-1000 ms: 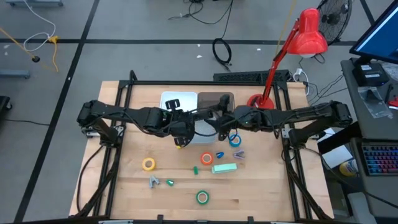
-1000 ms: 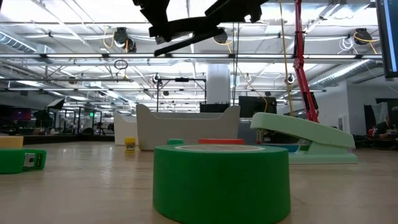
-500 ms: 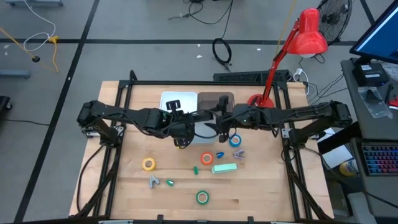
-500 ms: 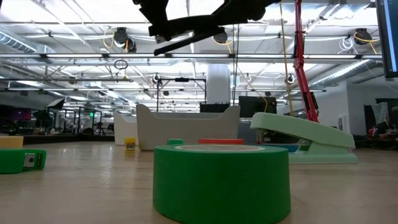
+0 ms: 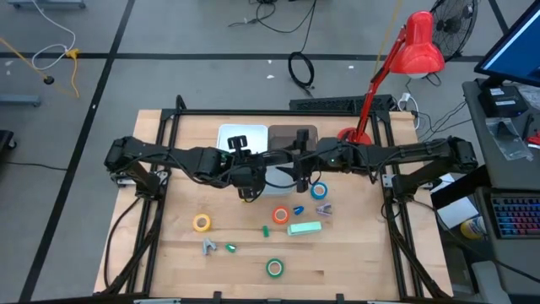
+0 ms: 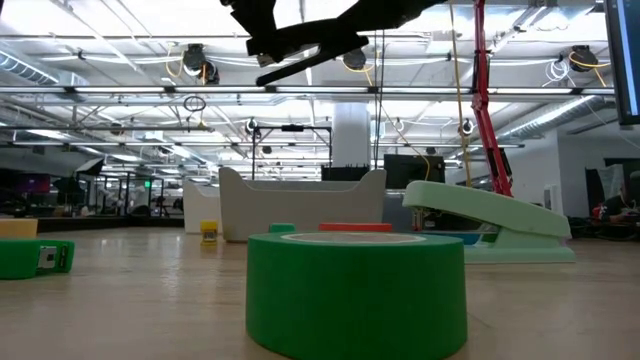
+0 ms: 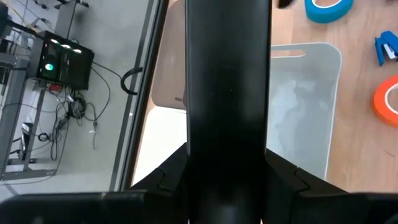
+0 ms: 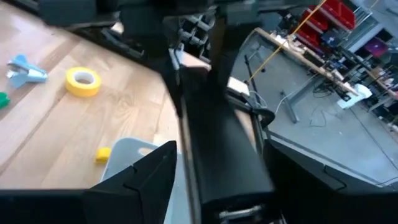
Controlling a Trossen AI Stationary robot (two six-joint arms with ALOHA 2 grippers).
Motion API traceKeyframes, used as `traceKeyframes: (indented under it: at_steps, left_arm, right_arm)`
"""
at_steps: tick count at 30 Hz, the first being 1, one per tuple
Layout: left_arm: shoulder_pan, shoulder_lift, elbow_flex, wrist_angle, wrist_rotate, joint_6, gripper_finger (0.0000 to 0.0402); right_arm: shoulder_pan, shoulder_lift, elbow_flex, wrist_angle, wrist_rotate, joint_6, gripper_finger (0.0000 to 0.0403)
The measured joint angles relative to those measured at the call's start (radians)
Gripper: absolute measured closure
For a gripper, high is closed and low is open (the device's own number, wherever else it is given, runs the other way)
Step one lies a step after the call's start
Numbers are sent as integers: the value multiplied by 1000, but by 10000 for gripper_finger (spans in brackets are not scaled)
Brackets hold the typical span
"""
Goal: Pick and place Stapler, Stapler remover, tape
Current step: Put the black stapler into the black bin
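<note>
High view: mid-frame over the bin [image 5: 277,178], your left pincer [image 5: 248,179] clamps a black bar [image 7: 227,93] whose long axis runs into the right pincer [image 5: 299,174], gaping astride it; the green stapler [image 5: 304,228] lies lower right.

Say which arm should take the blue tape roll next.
Right. The right gripper hangs just beside the blue tape roll, on that arm's own side of the table. The left gripper is farther off, with the right gripper in between.
</note>
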Motion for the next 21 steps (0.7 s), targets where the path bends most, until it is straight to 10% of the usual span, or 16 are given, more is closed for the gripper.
traceKeyframes:
  at_steps: [21]
  left_arm:
    - [3, 22, -1, 1, -3, 13, 272]
  right_arm:
    - [0, 1, 0, -23, 0, -3, 246]
